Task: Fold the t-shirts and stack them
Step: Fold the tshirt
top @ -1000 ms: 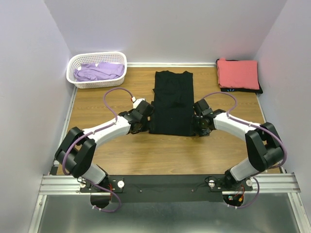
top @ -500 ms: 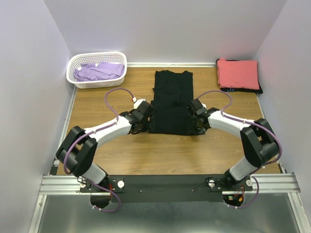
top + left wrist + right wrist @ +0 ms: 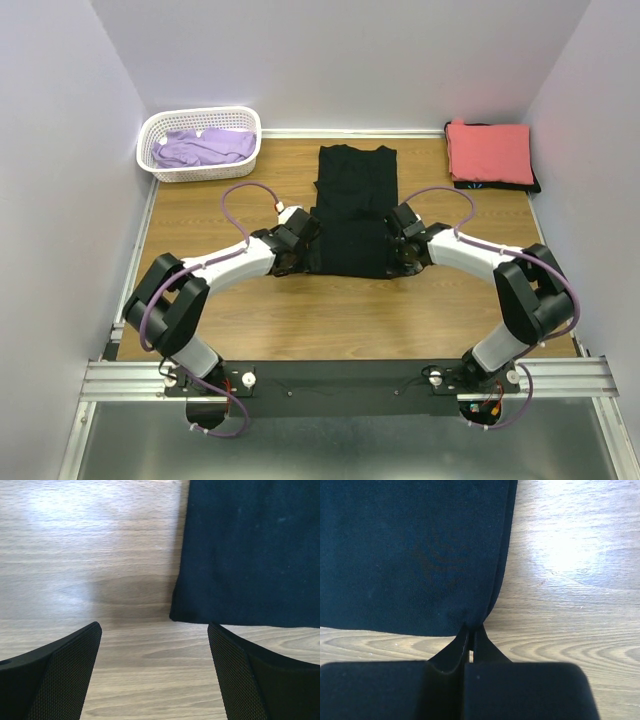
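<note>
A plain black t-shirt lies flat as a long folded strip in the middle of the wooden table. My right gripper is shut on its near right corner, and in the right wrist view the cloth puckers where the fingertips pinch it. My left gripper stands open just off the near left corner. In the left wrist view that corner lies ahead of the wide-apart fingers, with bare wood between them. A coral-red t-shirt lies folded on a dark one at the back right.
A white lattice basket at the back left holds a lavender t-shirt. Grey walls close in the table on the left, back and right. Purple cables loop above both forearms.
The right gripper has closed on the black t-shirt's near right corner. The left gripper has come down slightly and stays open.
</note>
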You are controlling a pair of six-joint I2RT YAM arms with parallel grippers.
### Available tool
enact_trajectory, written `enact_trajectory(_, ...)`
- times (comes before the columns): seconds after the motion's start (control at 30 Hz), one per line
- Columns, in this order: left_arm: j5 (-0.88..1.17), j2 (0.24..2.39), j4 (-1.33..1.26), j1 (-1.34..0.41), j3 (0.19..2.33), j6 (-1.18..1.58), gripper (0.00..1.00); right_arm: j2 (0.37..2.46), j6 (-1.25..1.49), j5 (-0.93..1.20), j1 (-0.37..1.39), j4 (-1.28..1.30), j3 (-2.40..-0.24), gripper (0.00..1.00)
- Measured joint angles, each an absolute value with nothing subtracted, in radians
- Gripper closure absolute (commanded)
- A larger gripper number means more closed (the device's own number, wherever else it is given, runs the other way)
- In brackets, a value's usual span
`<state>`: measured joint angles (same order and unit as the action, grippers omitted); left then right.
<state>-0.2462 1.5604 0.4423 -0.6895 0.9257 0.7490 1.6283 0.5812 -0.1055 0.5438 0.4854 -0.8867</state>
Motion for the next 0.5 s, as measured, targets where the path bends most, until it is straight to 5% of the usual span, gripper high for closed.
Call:
enact_trajectory(0.17,-0.219,1.604,0.421,-0.690,0.929,0.754,0.20,1.620,0.569,-0.101,0.543,0.473,-0.878,0.99)
enact_trajectory(0.5,-0.179,1.684,0.409,-0.690,0.985,0.753,0.31,1.601,0.556,-0.097,0.543,0.443,-0.860,0.99)
